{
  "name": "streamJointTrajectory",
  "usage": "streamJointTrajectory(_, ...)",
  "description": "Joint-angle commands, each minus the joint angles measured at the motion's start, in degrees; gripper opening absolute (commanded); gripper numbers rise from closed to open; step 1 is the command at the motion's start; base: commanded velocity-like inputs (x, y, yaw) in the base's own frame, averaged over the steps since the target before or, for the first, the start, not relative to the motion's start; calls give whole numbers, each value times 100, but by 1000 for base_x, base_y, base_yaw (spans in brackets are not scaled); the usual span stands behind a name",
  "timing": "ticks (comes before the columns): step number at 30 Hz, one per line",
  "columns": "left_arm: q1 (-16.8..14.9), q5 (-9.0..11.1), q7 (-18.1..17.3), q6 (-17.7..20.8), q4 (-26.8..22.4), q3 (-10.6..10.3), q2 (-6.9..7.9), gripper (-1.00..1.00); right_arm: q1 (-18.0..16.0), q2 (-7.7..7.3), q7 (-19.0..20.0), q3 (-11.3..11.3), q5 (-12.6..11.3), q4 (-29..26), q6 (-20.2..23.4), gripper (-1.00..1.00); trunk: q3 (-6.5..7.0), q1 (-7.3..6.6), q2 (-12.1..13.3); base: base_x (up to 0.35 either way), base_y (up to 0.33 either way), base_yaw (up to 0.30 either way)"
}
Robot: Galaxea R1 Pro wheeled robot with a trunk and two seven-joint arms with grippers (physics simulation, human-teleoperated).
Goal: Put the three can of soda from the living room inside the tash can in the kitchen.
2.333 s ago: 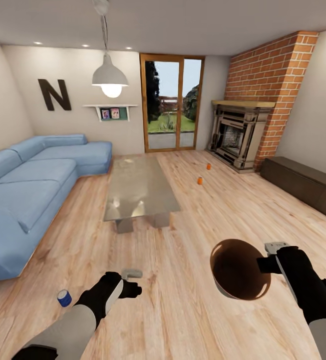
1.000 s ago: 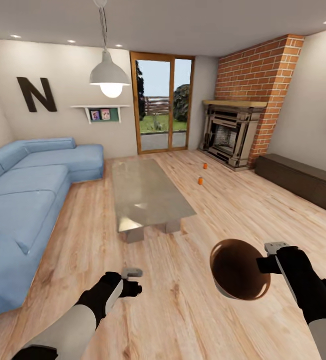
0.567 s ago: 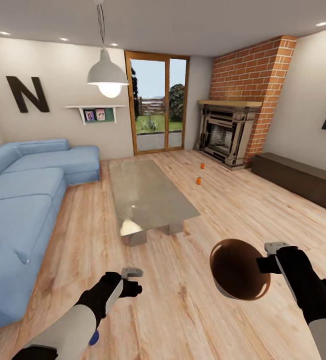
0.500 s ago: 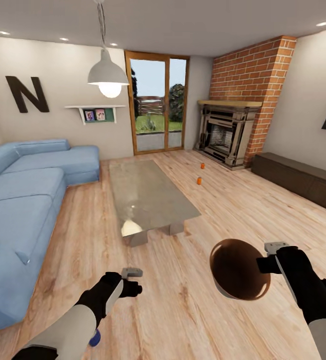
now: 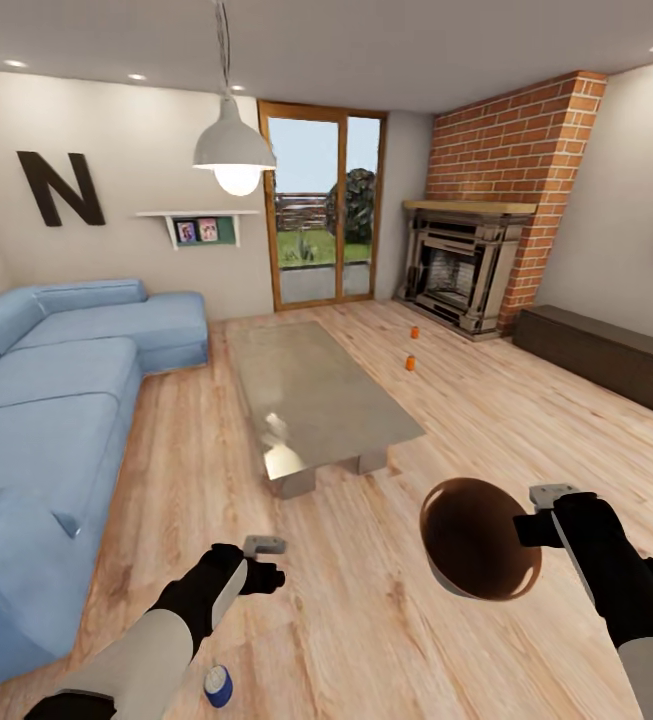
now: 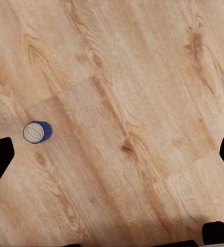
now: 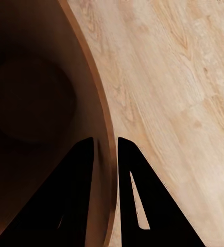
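The right end effector [image 5: 532,524] is clamped on the rim of the bin [image 5: 476,545], one finger inside the wall and one outside, holding it above the floor [image 5: 486,400]. The left end effector [image 6: 112,154] hangs spread wide, holding nothing, a blue can [image 6: 36,132] below. Two orange cans [image 5: 410,363] stand near the fireplace [image 5: 461,270], beyond the coffee table [image 5: 316,390].

Blue sofa [image 5: 56,400], orange cans [image 5: 410,363], red-brick fireplace [image 5: 506,200].
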Motion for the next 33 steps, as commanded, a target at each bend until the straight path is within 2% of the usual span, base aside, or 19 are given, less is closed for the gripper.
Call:
streamJointTrajectory(1,0,1,0,-4,0,-4,0,100,-3,1,28,-1,-62,-2,5,-100,1,0,-1,81,327,0)
streamJointTrajectory(11,0,4,0,-18,0,-26,0,100,-3,2,28,-1,-62,-2,5,-100,1,0,-1,132,316,0)
streamJointTrajectory(20,0,-4,2,-26,-1,-47,0,100,-3,3,28,-1,-62,-2,5,-100,1,0,-1,239,256,0)
streamJointTrajectory(33,0,-23,5,-207,-8,-54,0,100,-3,3,27,0,-60,-2,5,-100,1,0,-1,233,129,0)
